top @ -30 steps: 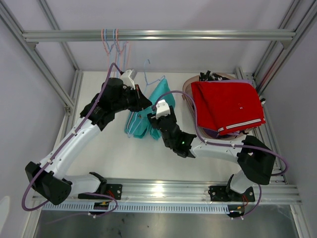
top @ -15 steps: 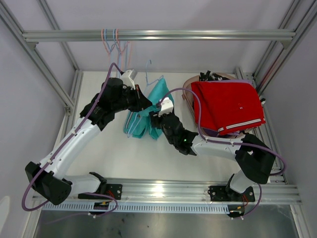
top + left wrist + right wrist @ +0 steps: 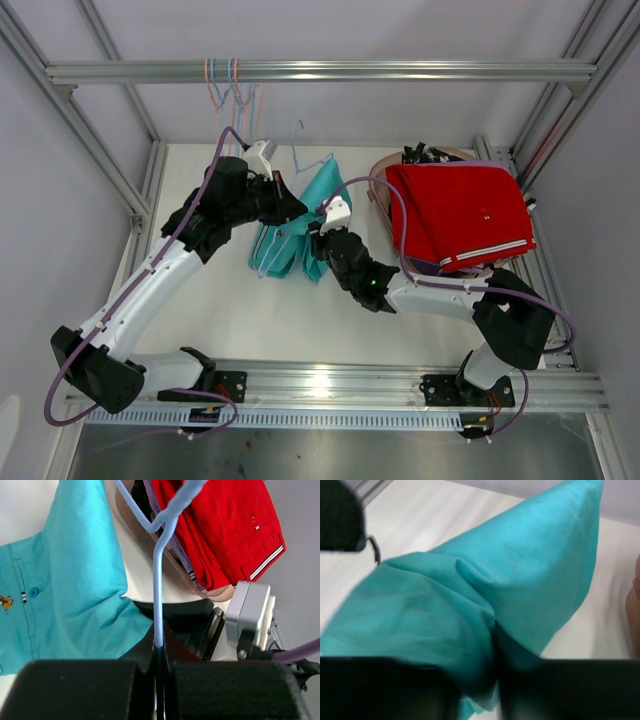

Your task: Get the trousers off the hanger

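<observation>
The teal trousers (image 3: 298, 228) hang folded over a pale blue wire hanger (image 3: 305, 158) above the table. They also show in the left wrist view (image 3: 75, 580) and the right wrist view (image 3: 520, 580). My left gripper (image 3: 292, 206) is shut on the hanger's wire (image 3: 158, 595). My right gripper (image 3: 316, 245) is closing on a fold of the teal trousers. The red trousers (image 3: 460, 212) with a striped hem lie on top of a pile in a tan basket (image 3: 378, 178) at the right; a lilac edge (image 3: 440, 268) shows beneath them.
Several empty wire hangers (image 3: 232, 85) hang from the metal rail (image 3: 320, 70) at the back. Aluminium frame posts stand at both sides. My right arm's wrist (image 3: 247, 615) shows close by in the left wrist view.
My right gripper has moved a little into the trousers and is closing on a fold. The hanger has shifted slightly. The left arm has barely moved.
</observation>
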